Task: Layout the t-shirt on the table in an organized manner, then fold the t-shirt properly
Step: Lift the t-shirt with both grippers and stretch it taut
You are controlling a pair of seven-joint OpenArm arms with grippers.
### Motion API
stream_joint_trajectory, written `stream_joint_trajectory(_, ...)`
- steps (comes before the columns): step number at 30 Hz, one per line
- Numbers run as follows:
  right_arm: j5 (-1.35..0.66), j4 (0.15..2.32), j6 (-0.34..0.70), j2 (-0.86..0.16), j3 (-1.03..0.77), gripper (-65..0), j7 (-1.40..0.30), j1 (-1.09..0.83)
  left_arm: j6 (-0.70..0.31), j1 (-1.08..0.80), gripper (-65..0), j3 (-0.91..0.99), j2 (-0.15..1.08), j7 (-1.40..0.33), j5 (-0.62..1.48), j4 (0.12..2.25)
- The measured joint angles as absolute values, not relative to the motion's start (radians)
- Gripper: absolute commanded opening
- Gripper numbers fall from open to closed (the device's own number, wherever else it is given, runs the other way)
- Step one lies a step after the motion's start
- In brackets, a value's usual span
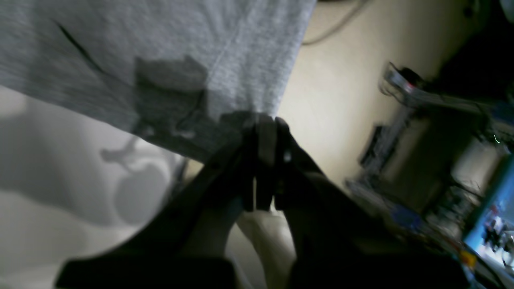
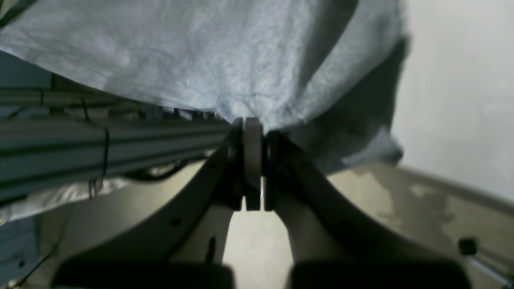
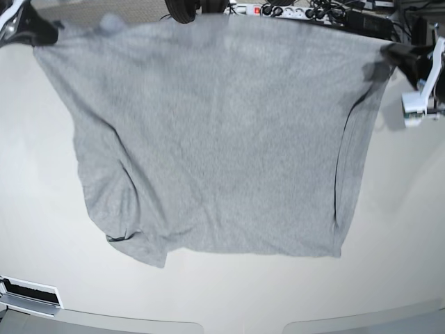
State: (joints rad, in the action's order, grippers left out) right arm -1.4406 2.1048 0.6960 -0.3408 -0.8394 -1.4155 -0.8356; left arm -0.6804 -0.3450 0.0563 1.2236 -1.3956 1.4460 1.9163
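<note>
The left gripper (image 1: 265, 120) was clamped tight on a corner of the t-shirt (image 3: 208, 153), its dark jaws pressed together with grey cloth pinched at the tips. From that pinch the fabric spread up and away across the left wrist view, its straight edge running off to the upper right, with bare floor and blurred shelving beyond that edge.

The right gripper (image 2: 253, 124) was likewise closed on the opposite corner, jaws together and cloth bunched just above them. Past its grip the shirt billowed outward, one fold hanging dark to the side, and a metal rail crossed behind on the other side.

Seen from the base camera, the two grippers, the left (image 3: 407, 59) and the right (image 3: 31, 31), held the garment stretched between them at the far end of the table (image 3: 403, 229). The plain grey side faced up. From the held edge the cloth fell toward the near side, its lower hem lying uneven, one corner curled under on the right arm's side. Wide bare tabletop lay open beyond both side edges and below the hem.
</note>
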Motion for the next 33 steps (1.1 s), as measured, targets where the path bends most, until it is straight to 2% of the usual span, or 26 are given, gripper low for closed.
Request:
stream_joint_trajectory(6, -1.463, 2.105, 0.696, -0.341, -0.839, -65.0, -1.411, -0.862, -0.674, -0.360, -65.0, 0.056, 1.292, -1.389, 1.339, 1.919)
stream_joint_trajectory(11, -1.463, 2.105, 0.696, -0.330, -0.839, -65.0, -1.411, -0.861, -0.640, -0.369, -65.0, 0.057, 1.297, -1.388, 1.473, 1.919)
stream_joint_trajectory(17, -1.463, 2.105, 0.696, -0.332, -0.839, -65.0, -1.411, -0.861, -0.644, -0.509, -65.0, 0.059, 1.299, -1.385, 1.469, 1.922)
stream_joint_trajectory(23, -1.407, 2.105, 0.696, -0.332, -0.750, -65.0, -1.411, -0.861, -0.656, -0.662, -65.0, 0.059, 1.299, -1.388, 1.300, 1.922)
stream_joint_trajectory(28, -1.328, 2.105, 0.696, -0.332, -0.714, -65.0, -1.411, -0.861, -0.655, -0.670, -65.0, 0.059, 1.300, -1.387, 1.300, 1.922)
stream_joint_trajectory(33, -1.343, 2.105, 0.696, -0.332, -0.714, -65.0, -1.411, -0.861, -0.656, -0.670, -65.0, 0.059, 1.299, -1.384, 1.232, 1.922)
